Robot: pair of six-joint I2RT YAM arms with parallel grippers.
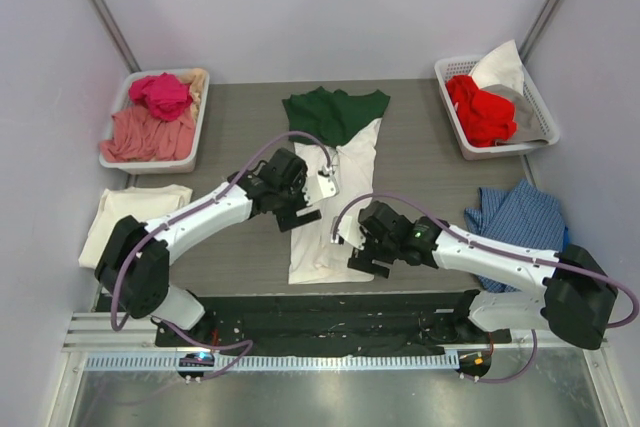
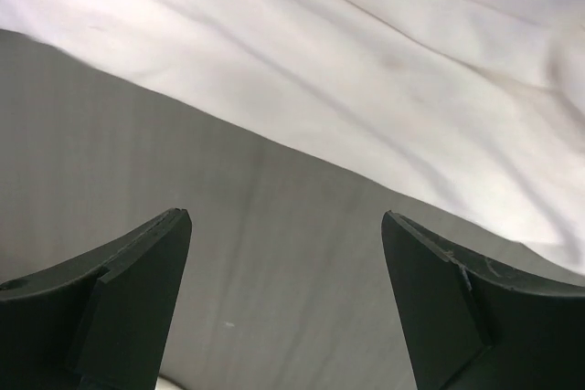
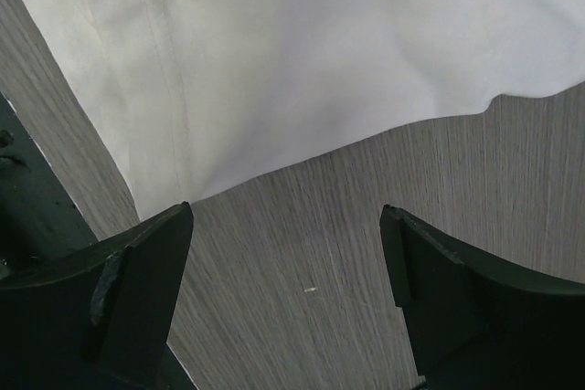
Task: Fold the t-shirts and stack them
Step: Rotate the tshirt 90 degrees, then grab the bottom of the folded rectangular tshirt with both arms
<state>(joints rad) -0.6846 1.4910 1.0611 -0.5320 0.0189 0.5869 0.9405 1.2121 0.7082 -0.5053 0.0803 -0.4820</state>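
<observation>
Your left gripper (image 2: 285, 221) stands wide with nothing between its fingers. It hovers over bare table (image 2: 137, 134), just beside the left edge of the white t-shirt (image 1: 318, 252), which lies as a long strip in the centre of the top view. Your right gripper (image 3: 286, 216) is just as wide and empty, near the strip's lower right edge. The dark green t-shirt (image 1: 335, 110) lies at upper centre, touching the white one's top end. The cream t-shirt (image 1: 125, 219) sits folded at the frame's middle left.
</observation>
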